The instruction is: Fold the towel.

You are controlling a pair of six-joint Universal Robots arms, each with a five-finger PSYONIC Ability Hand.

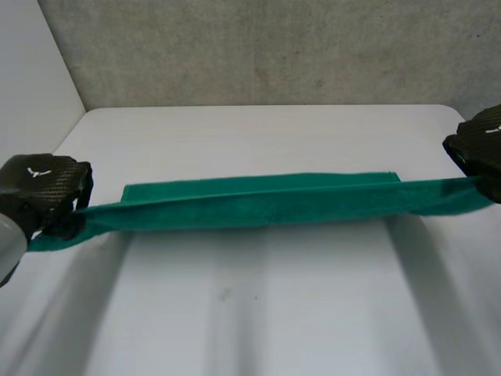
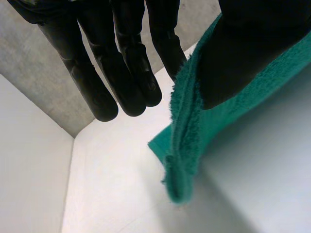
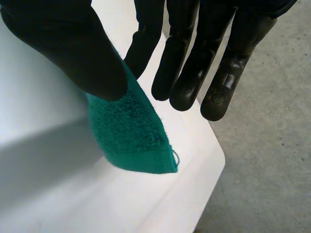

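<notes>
Currently left hand and right hand are each pinching 1 end of the green towel, stretching it across the table.

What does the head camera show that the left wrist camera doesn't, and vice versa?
Head view: the whole green towel stretched as a long band between the left hand and the right hand. Left wrist view: up close, the thumb pinching the towel's end, the fingers beside it straight. Both: the towel, the left hand, the white table and the grey floor.
</notes>
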